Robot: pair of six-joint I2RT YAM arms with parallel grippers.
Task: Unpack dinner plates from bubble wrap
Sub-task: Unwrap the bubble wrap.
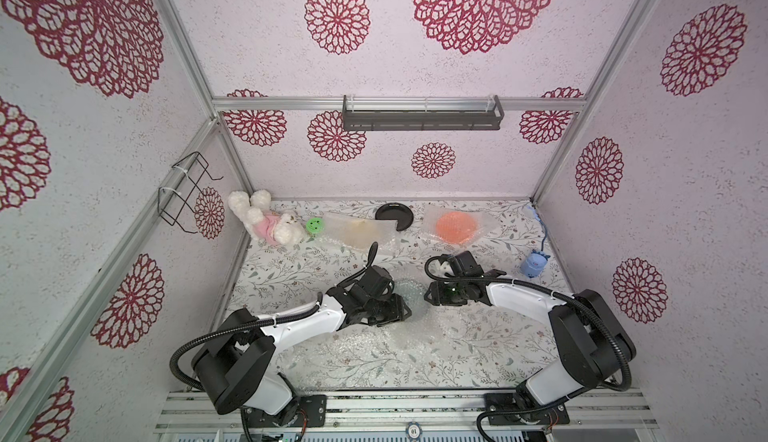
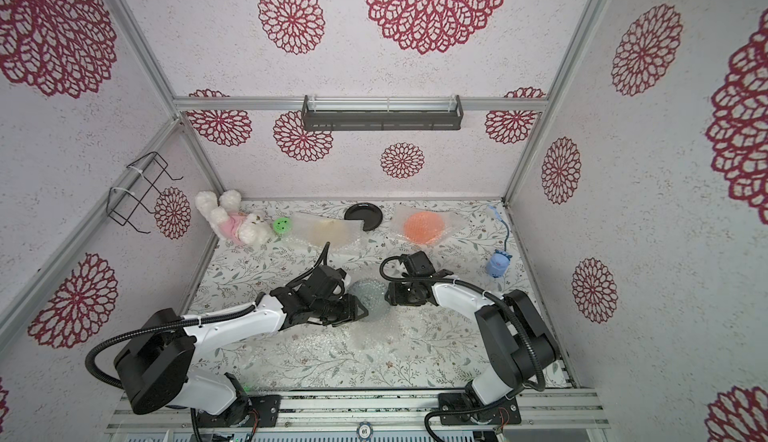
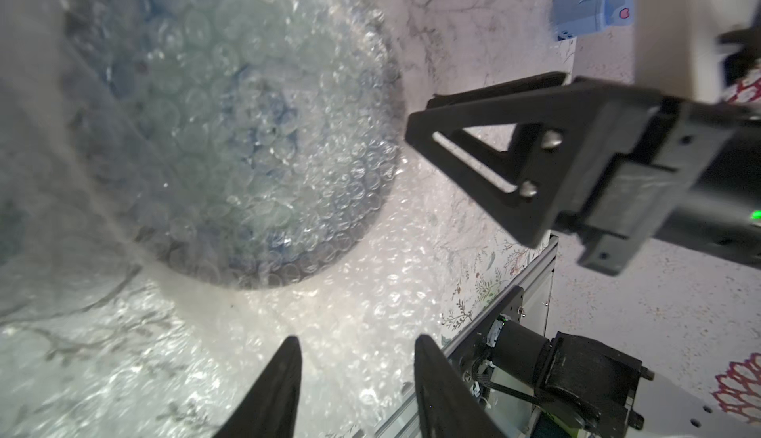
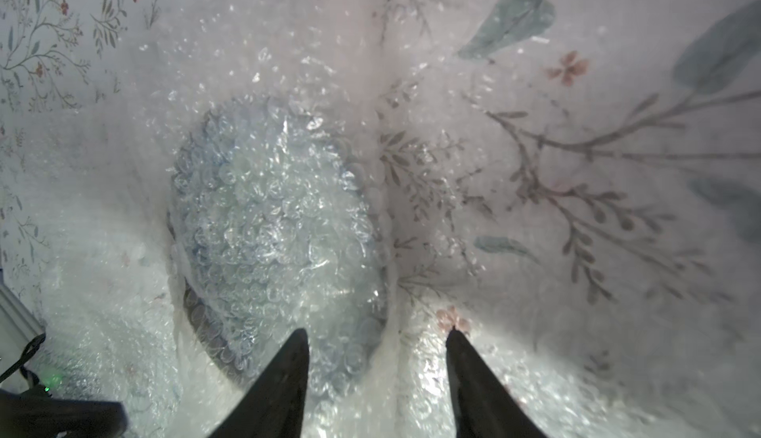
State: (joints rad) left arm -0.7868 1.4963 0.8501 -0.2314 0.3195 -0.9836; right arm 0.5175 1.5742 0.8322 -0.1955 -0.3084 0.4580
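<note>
Left gripper [image 3: 359,339]: jaws apart, above bubble wrap [image 3: 350,300].
Right gripper [image 4: 377,331]: jaws apart, straddling wrapped blue-green plate [image 4: 276,217] rim; contact unclear.

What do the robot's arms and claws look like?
Left arm and right arm: white shells, black joints, ribbed black cables looped alongside. Left claw and right claw: two black pointed fingers each, triangular with cut-outs from the side.
</note>
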